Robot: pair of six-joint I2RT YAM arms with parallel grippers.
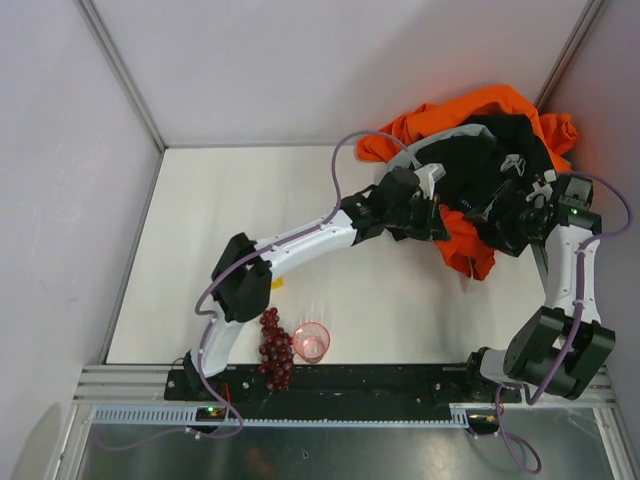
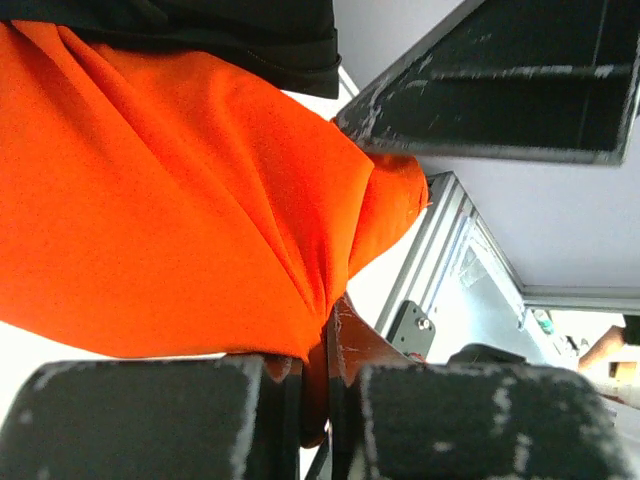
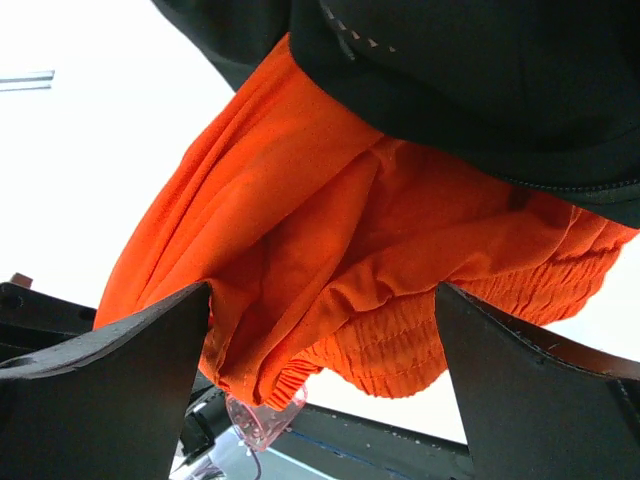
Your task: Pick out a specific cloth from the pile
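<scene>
I logged left gripper (image 2: pixel 315 385) pinching the small orange-red fabric cloth (image 1: pixel 474 256), right gripper (image 3: pixel 322 292) spread wide; cloth not yet drawn from the far-right-corner garment pile (image 1: pixel 500 108).

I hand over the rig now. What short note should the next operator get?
Left gripper: shut on a fold of orange fabric at the pile's edge.
Right gripper: open, with orange fabric ahead of its spread fingers, below the black garment.
Done: a grasp only; nothing is out of the pile.
Left: confirm the held fabric is the wanted piece (no white cord visible), then pull it clear.
</scene>
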